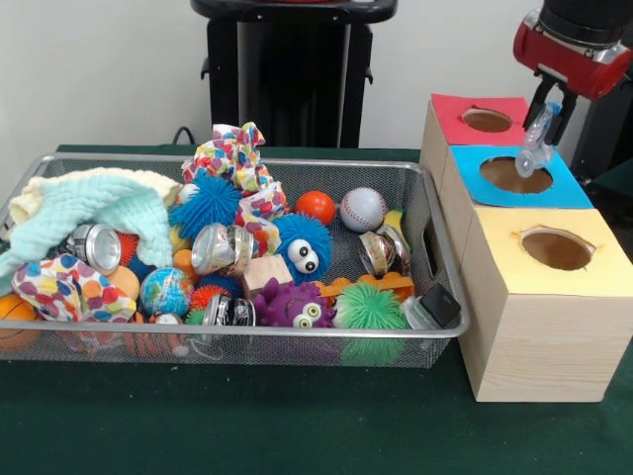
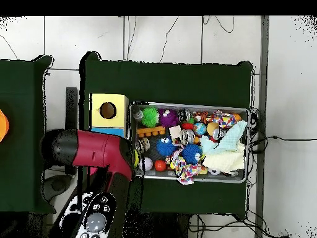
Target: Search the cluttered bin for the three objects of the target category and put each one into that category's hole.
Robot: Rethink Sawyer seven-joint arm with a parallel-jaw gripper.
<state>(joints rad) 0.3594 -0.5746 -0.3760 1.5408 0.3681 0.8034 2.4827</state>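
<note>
1. Above the blue-topped box (image 1: 519, 178), gripper (image 1: 535, 148) hangs with fingers closed on a small clear object (image 1: 531, 153), held over the blue hole (image 1: 515, 175).
2. Object sits near the hole's right rim; judged risk: released off-centre, it clips the edge and lands on the box top.
3. Red hole (image 1: 487, 120) and yellow hole (image 1: 556, 249) flank it.
4. Mesh bin (image 1: 435, 247) is crowded; shiny items (image 1: 222, 247) half buried, easy to miss.

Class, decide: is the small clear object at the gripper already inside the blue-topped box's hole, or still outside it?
Outside. The clear object hangs in the gripper just above the blue-topped box's hole, not yet dropped in.
</note>
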